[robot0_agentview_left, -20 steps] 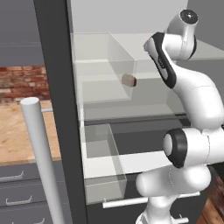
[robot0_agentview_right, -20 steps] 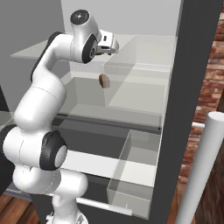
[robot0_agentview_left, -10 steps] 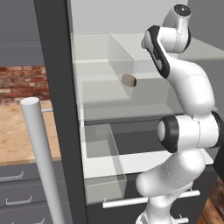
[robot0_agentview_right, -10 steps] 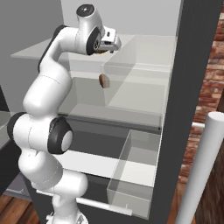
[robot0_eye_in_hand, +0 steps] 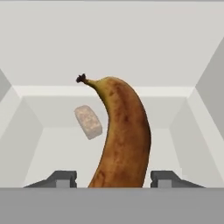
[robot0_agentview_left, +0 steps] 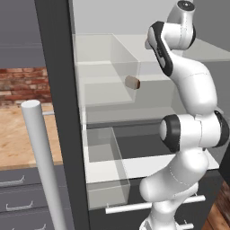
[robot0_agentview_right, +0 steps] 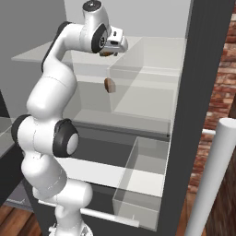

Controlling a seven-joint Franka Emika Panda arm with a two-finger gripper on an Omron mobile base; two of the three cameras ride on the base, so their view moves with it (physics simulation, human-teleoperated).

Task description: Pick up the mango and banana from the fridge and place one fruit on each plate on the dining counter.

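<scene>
My arm has risen and straightened since a second ago, carrying my hand [robot0_eye_in_hand: 112,178] deeper onto the upper shelf of the fridge [robot0_agentview_right: 207,55]. The banana [robot0_eye_in_hand: 124,140] lies flat between my fingertips [robot0_eye_in_hand: 61,178], which sit apart either side of it; whether they grip it I cannot tell. A brown lump [robot0_eye_in_hand: 88,121] lies behind.

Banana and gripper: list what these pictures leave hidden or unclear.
- Hand view: the banana's lower end is cut off at the bottom, so contact with the gripper fingertips cannot be judged.
- Right base view: the gripper is half hidden behind the wrist; open or shut cannot be told.
- Both base views: the brown lump in the fridge is too small to identify.
</scene>
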